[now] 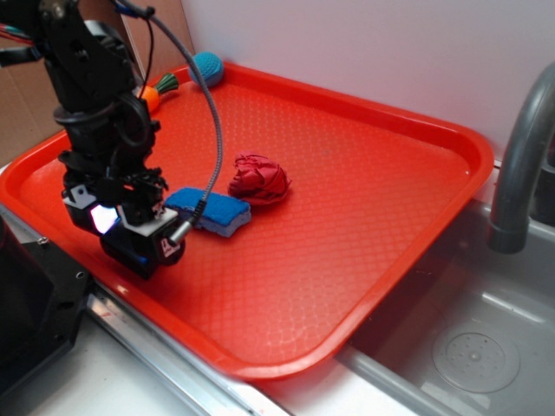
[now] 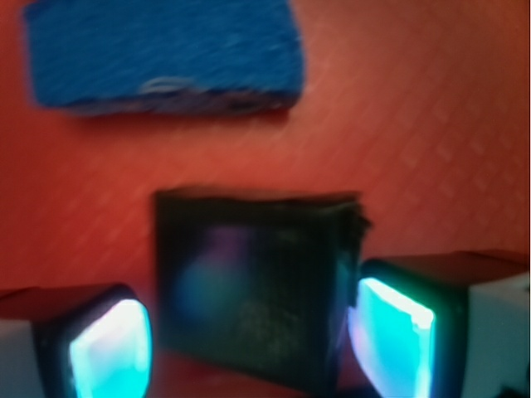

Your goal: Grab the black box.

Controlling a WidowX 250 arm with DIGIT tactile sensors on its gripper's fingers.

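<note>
Gripper (image 2: 249, 340), jaws spread and straddling the black box (image 2: 253, 286) for a side pinch, not yet clamped; blue sponge (image 2: 162, 54) just beyond.

black box (image 2: 253, 286) | dark glossy block, squarish face with faint bluish reflection, edges blurred | lies flat on the red tray (image 2: 431, 124), near its front-left edge | sits between the two glowing fingers of the gripper (image 2: 249, 344), touching or apart cannot be told | partly hidden in the exterior view
</note>
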